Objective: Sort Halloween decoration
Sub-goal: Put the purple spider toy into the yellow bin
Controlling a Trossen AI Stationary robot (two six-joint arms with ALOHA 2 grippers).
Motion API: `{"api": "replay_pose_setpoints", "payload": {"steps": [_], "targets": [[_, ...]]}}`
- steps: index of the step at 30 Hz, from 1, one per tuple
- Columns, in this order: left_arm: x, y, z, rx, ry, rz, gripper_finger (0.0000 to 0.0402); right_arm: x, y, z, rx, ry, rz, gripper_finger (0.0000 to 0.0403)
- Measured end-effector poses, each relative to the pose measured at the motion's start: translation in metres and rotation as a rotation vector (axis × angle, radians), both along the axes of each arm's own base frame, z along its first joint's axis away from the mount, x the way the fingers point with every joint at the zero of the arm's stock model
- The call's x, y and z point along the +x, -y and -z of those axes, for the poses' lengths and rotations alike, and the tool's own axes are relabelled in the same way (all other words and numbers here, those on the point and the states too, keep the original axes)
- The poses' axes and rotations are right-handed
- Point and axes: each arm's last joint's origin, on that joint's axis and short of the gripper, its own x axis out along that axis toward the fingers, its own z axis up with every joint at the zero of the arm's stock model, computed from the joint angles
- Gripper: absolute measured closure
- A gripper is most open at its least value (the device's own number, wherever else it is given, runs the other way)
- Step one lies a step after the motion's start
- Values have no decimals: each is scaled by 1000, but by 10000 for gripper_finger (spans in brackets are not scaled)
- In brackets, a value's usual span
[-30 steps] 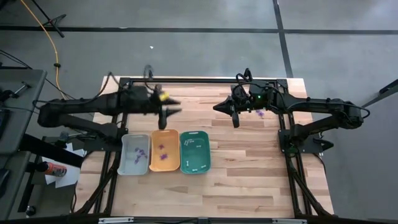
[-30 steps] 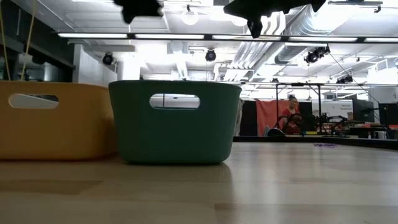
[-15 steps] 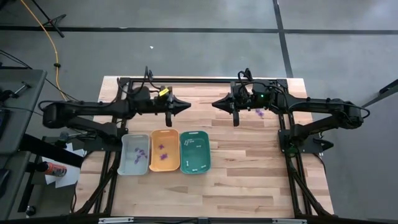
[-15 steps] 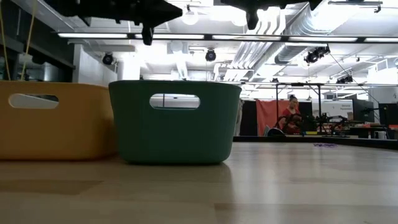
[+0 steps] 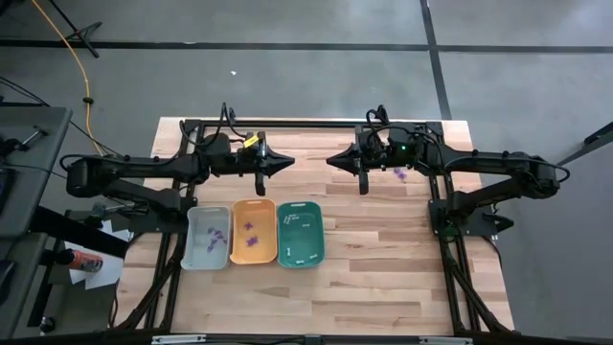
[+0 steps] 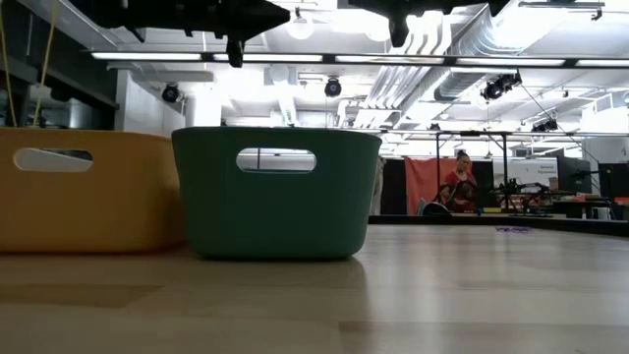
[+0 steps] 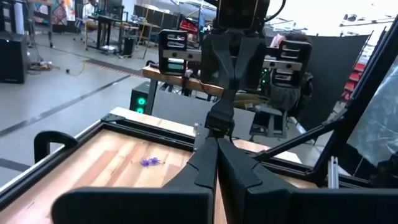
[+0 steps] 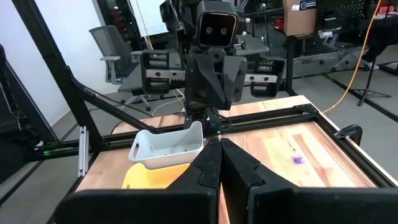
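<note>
Purple pieces lie in the grey tray (image 5: 208,238) and the orange tray (image 5: 253,232), and white stick-like pieces lie in the teal tray (image 5: 300,233). One purple piece (image 5: 399,173) lies on the table beside the right arm; it may be the purple piece in the left wrist view (image 7: 149,162). The right wrist view shows a purple piece (image 8: 298,159) on the boards at the left arm's side. My left gripper (image 5: 288,163) and my right gripper (image 5: 331,163) hang level above the table's far half, tip facing tip. Both are shut and empty, as their wrist views show for the left gripper (image 7: 216,149) and the right gripper (image 8: 219,148).
The three trays stand side by side at the table's middle left, the teal tray (image 6: 275,192) nearest the low camera. A black frame (image 5: 306,125) runs along the table's far edge. Bare boards (image 5: 383,268) lie to the right of and in front of the trays.
My left gripper has gone toward the table's right, toward my right gripper, and has turned until it lies level with its tip pointing right. It has shut.
</note>
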Motion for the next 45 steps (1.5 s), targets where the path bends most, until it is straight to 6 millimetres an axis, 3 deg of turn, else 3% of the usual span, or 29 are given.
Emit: {"api": "replay_pose_setpoints", "payload": {"steps": [9, 13, 17, 20, 23, 28, 31, 35, 39, 45], "targets": [[0, 0, 0, 1, -1, -1, 401, -1, 3, 0, 0, -4, 77, 402], [0, 0, 0, 0, -4, -1, 401, -16, 27, -14, 89, -115, 352, 402], [0, 0, 2, -3, -16, -1, 401, -40, 56, -12, 154, -385, 551, 402], [0, 0, 3, -6, -29, -2, 401, -58, 70, 7, 242, -573, 658, 398], [0, 0, 5, -17, -54, -2, 401, -75, 75, 44, 317, -778, 711, 375], [0, 0, 9, -26, -86, -2, 401, -103, 68, 112, 520, -1018, 812, 301], [0, 0, 9, -27, -88, -2, 401, -114, 64, 141, 592, -1067, 864, 256], [0, 0, 9, -27, -88, -2, 401, -123, 63, 157, 653, -1088, 946, 217], [0, 0, 9, -27, -88, -2, 401, -134, 68, 163, 665, -1107, 1046, 211], [0, 0, 9, -27, -88, -9, 401, -141, 74, 169, 594, -1145, 923, 211]]}}
